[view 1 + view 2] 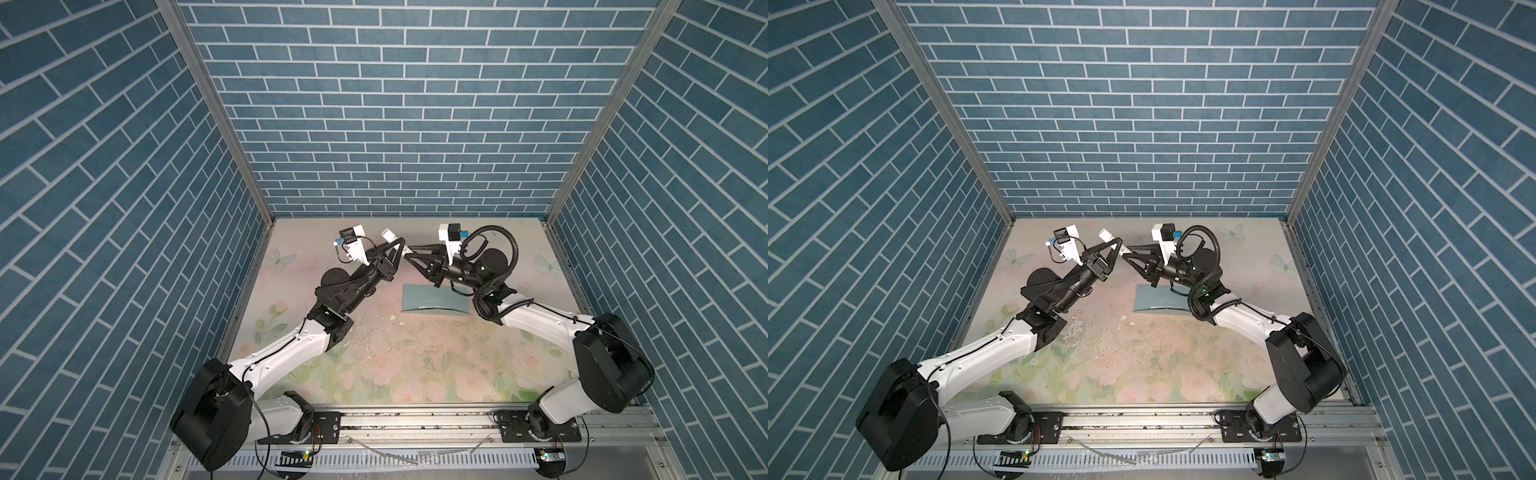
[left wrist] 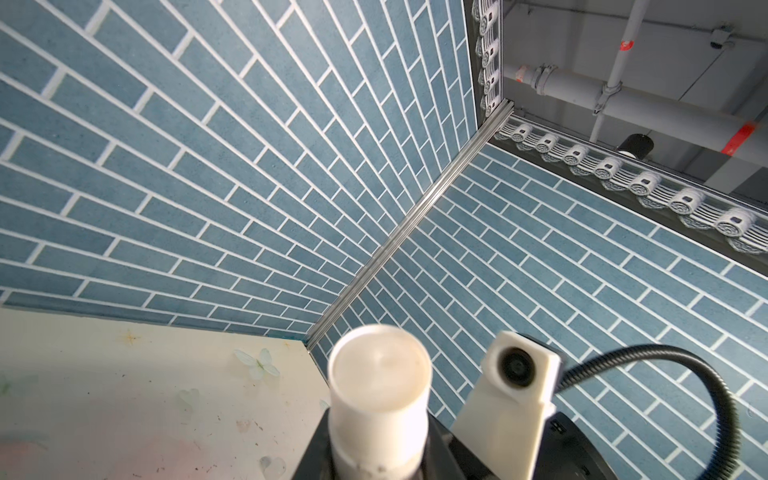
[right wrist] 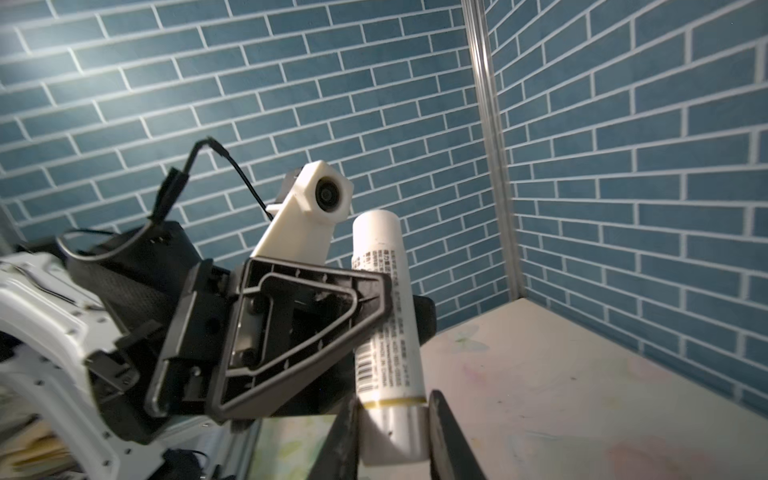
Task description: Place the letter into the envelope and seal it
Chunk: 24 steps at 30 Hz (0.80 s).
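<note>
Bench (image 1: 415, 374), floral-printed, is carrying the envelope (image 1: 434, 300), which is lying flat right of centre toward the back, its near edge bowing slightly. Both arms are reaching inward, and the left pincer (image 1: 400, 244) and right pincer (image 1: 409, 254) are meeting tip to tip in the air behind the envelope (image 1: 1158, 300). The left pincer is clenching the printed body of a white tube (image 3: 386, 291). The right pincer (image 3: 395, 432) is grasping the tube's plain end, beyond a gold band.
</note>
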Motion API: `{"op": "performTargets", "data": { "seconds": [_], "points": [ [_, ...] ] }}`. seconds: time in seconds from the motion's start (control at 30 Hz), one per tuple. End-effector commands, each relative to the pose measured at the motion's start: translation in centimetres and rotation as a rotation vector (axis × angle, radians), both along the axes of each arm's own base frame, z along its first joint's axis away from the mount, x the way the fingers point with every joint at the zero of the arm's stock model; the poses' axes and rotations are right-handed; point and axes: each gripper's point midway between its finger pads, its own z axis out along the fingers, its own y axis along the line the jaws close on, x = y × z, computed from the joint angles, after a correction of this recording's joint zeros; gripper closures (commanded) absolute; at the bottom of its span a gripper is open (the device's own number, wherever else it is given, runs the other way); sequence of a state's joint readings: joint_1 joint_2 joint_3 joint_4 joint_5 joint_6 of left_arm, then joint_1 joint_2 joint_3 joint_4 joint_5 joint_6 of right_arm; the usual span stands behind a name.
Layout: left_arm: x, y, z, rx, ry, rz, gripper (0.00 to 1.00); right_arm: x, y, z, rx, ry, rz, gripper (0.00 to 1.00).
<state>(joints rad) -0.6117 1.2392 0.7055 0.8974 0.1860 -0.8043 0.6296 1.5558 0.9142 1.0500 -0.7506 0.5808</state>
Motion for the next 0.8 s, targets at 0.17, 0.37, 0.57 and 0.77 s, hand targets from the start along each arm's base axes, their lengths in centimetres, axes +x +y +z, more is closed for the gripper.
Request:
{"op": "performTargets", "data": {
  "seconds": [0.17,0.37,0.57,0.77],
  "points": [
    [-1.3,-1.2,-0.9,0.079,-0.032,-0.073,1.0,0.7,-1.7,5.9,0.2,0.169,0.125,1.0],
    [-0.3,-0.5,-2.0,0.059,0.058,-0.023,1.0,-0.1,-2.5,6.2,0.188,0.026,0.065,0.62],
    [-0.1,-0.3,-1.2,-0.001,0.09,-0.023,1.0,0.4,-5.0,4.6,0.028,-0.31,-0.402,0.38],
    [0.2,-0.4,-0.9,-0.018,0.103,-0.024,1.0,-0.7,-5.0,2.1,-0.173,-0.627,-0.657,0.39]
  ]
}}
